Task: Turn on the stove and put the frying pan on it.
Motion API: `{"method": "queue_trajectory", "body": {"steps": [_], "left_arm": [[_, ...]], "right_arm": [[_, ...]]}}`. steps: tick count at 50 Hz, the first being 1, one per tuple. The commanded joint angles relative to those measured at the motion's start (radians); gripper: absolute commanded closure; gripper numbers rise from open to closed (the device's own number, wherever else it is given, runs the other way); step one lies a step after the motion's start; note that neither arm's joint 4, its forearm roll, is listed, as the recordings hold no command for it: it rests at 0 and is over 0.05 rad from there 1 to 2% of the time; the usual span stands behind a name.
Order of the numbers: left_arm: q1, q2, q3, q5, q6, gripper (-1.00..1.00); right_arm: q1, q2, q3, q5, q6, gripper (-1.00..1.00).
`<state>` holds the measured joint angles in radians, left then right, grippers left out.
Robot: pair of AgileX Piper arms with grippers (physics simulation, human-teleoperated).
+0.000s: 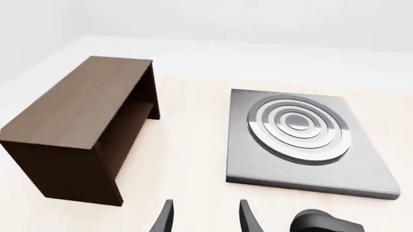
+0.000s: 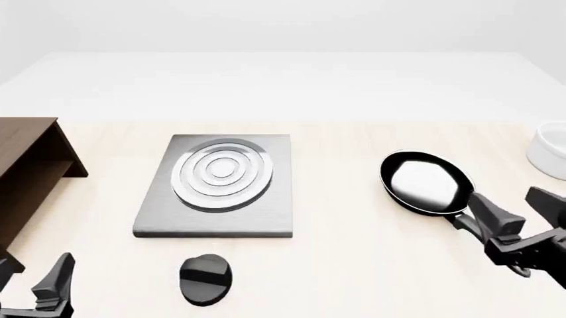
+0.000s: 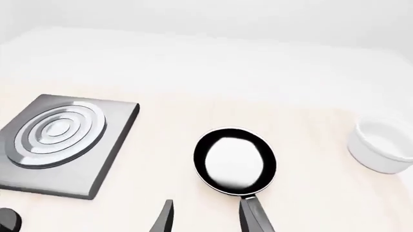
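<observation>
The stove [image 2: 217, 215] is a flat grey slab with silver rings, left of the table's centre; it also shows in the wrist views, stove [image 1: 258, 159] and stove [image 3: 106, 159]. Its black knob [image 2: 205, 279] lies apart in front of it, and the knob [image 1: 322, 222] sits beside my left gripper [image 1: 206, 220], which is open and empty. The frying pan [image 2: 425, 182] rests on the table to the right, handle pointing toward my right gripper [image 2: 521, 213]. That right gripper [image 3: 206, 217] is open, with the pan [image 3: 235, 162] just ahead and the handle close to one finger.
A brown wooden cabinet [image 2: 26, 172] stands at the left edge, seen as the cabinet [image 1: 77, 125] ahead of the left gripper [image 2: 31, 279]. A white bowl [image 2: 553, 154] sits at the far right, beyond the pan, shown too as the bowl [image 3: 380, 145].
</observation>
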<state>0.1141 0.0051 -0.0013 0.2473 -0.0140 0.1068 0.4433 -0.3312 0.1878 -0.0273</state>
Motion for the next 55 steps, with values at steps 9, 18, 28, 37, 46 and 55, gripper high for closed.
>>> {"method": "queue_trajectory", "body": {"steps": [9, 18, 28, 37, 46, 55], "left_arm": [[-0.006, -0.005, 0.001, 0.002, -0.024, -1.00], [-0.008, -0.005, 0.001, -0.002, -0.015, -1.00], [-0.005, -0.005, 0.001, -0.005, -0.019, -1.00], [-0.006, -0.005, 0.001, -0.006, -0.017, -1.00], [-0.006, -0.005, 0.001, -0.005, -0.014, -1.00], [-0.006, -0.005, 0.001, -0.009, -0.011, -1.00]], "right_arm": [[0.061, 0.364, -0.292, 0.261, -0.141, -1.00], [0.021, 0.517, -0.374, 0.341, -0.196, -1.00], [-0.019, 0.620, -0.481, 0.454, -0.232, -1.00], [-0.063, 0.676, -0.524, 0.498, -0.256, -1.00], [-0.148, 0.755, -0.558, 0.482, -0.321, -1.00], [-0.201, 0.819, -0.572, 0.451, -0.377, -1.00]]}}
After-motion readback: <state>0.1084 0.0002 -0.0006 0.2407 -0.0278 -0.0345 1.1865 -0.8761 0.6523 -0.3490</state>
